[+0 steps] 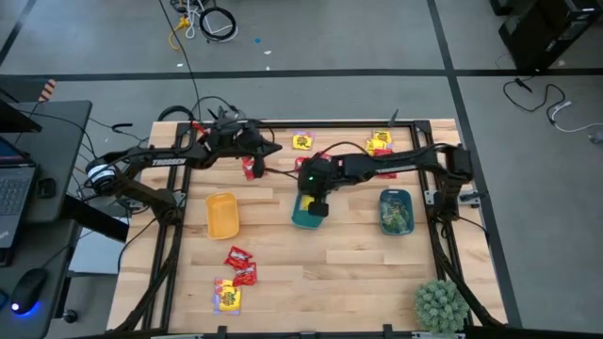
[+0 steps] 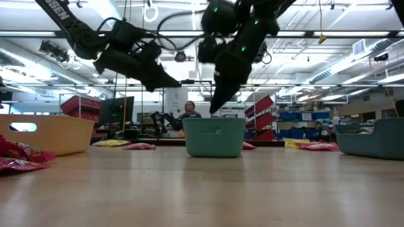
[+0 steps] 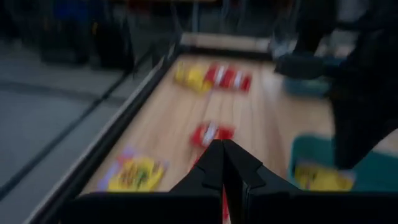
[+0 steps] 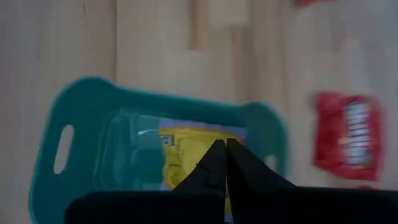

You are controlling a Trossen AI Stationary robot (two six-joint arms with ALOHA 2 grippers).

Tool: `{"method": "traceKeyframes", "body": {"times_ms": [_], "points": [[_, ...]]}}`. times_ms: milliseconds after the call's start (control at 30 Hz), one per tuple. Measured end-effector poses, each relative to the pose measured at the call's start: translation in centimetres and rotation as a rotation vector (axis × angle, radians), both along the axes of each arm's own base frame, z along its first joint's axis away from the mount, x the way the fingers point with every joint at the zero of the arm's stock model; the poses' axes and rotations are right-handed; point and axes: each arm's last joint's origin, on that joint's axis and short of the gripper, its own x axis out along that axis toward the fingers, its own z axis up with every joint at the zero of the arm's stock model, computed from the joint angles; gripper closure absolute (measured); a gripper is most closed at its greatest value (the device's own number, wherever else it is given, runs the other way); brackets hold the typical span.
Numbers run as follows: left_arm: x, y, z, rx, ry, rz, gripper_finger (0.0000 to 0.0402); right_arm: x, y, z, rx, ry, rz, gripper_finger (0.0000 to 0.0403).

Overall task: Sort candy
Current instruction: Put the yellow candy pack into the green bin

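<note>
My left gripper (image 1: 256,158) (image 3: 222,149) is shut and empty, and held well above the table near its far edge (image 2: 177,83). My right gripper (image 1: 316,201) (image 4: 222,148) is shut and empty. It hovers just above the middle teal tray (image 1: 300,222) (image 2: 214,139), where a yellow candy (image 4: 186,146) lies flat. More red candy (image 1: 240,264) and yellow candy (image 1: 226,298) lie loose on the near left of the table. Other yellow packets (image 1: 301,141) (image 1: 380,141) lie along the far edge. My left gripper pinches nothing between its two fingers. In the wrist view the red by them is a packet lying on the table beyond them. The packet is on the table, with the gripper high above the tabletop.
A yellow-orange tray (image 1: 222,215) stands left of centre. A second teal tray (image 1: 396,211) holding green packets stands on the right. The spiky green plant (image 1: 441,303) is at the near right corner. A red packet (image 4: 345,134) lies beside the middle tray. Bare wood lies along the near edge at centre.
</note>
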Motion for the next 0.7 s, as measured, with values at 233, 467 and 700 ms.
{"method": "traceKeyframes", "body": {"times_ms": [233, 467, 700], "points": [[-1.7, -1.3, -0.7, 0.032, -0.274, -0.030, 0.0401, -3.3, -1.0, 2.1, -0.065, -0.154, -0.027, 0.0403], [-2.6, -2.0, -2.2, -0.027, -0.265, -0.023, 0.0401, -8.2, -4.0, 1.4, -0.040, -0.221, -0.196, 0.0403], [-2.8, -2.1, -2.6, -0.039, -0.255, -0.020, 0.0401, -13.4, -9.6, 1.5, -0.024, -0.235, -0.562, 0.0393]]}}
